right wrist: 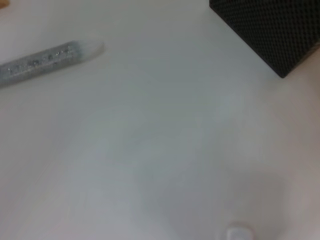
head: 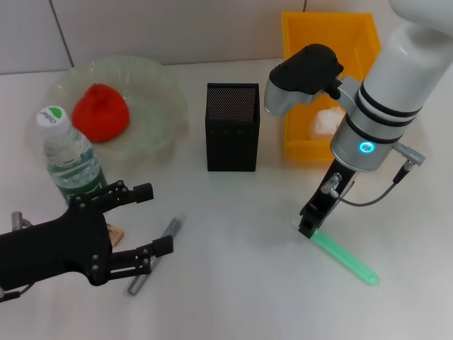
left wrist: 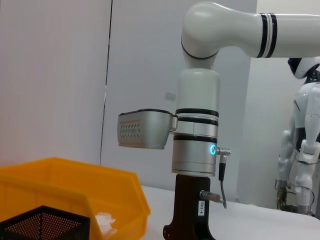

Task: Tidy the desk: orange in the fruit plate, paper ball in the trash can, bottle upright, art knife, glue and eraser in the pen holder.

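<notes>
Right claw (head: pixel 308 228) down at the tabletop (head: pixel 241 283), tips right at the far end of the green glue stick (head: pixel 345 258); cannot tell whether shut on it or just touching, tips too dark and tight together to read. Glue stick flat on the tabletop, running from the claw out and away from the pen holder (head: pixel 232 127). Judgement: light, stiff, smooth plastic tube, likely to roll or squirt out of a pinch at the very end; better taken nearer mid-length, across the barrel, with modest force. Pen holder well apart from the right claw, towards the far middle; yellow trash can (head: pixel 327 85) just behind the right arm, paper ball (head: pixel 325 122) already inside. Left claw (head: pixel 134 225) spread wide, holding nothing, hovering well above the tabletop with the grey art knife (head: pixel 156 253) lying between and under its fingers. Judgement on the knife: slim, stiff, low profile, hard to get under; pinch across the flat body, clear of the blade end. Bottle (head: pixel 69 152) upright just beyond the left claw, orange (head: pixel 100 113) in the fruit plate (head: pixel 159 81) further off. Small tan item, likely the eraser (head: pixel 115 233), beside the left claw, mostly hidden.
</notes>
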{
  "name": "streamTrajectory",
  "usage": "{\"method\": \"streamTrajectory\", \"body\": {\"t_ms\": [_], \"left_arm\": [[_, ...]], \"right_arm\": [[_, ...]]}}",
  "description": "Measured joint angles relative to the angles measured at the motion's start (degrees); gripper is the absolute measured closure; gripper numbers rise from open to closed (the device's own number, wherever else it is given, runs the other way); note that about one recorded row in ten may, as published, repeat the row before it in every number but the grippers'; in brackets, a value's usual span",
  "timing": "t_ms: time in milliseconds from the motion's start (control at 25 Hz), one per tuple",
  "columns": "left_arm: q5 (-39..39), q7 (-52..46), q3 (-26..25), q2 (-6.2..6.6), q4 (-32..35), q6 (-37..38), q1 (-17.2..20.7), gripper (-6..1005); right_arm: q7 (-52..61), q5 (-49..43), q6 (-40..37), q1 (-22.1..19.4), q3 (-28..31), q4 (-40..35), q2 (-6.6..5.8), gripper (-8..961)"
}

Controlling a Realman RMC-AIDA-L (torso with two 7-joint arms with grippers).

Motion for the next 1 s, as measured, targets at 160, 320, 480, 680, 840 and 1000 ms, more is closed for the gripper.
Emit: {"method": "streamTrajectory", "body": {"t_ms": [160,320,480,680,840,1000], "left_arm": [[0.0,0.0,0.0,0.00,0.0,0.0,0.0,150],[0.0,0.0,0.0,-0.07,0.0,0.0,-0.1,150],[0.0,0.0,0.0,-0.13,0.0,0.0,-0.1,150],[0.0,-0.1,0.1,-0.16,0.0,-0.1,-0.2,150],[0.0,-0.1,0.1,-0.18,0.0,-0.1,-0.2,150],[0.0,-0.2,0.0,-0.18,0.0,-0.2,-0.2,150]], "right_arm": [[0.0,0.0,0.0,-0.1,0.0,0.0,0.00,695],[0.0,0.0,0.0,-0.1,0.0,0.0,-0.02,763],[0.0,0.0,0.0,-0.2,0.0,-0.1,-0.07,818],[0.0,0.0,-0.1,-0.2,0.0,-0.3,-0.09,846],[-0.3,0.0,-0.1,-0.3,0.0,-0.4,-0.09,879],[-0.4,0.0,-0.3,-0.3,0.0,-0.6,-0.09,898]]}}
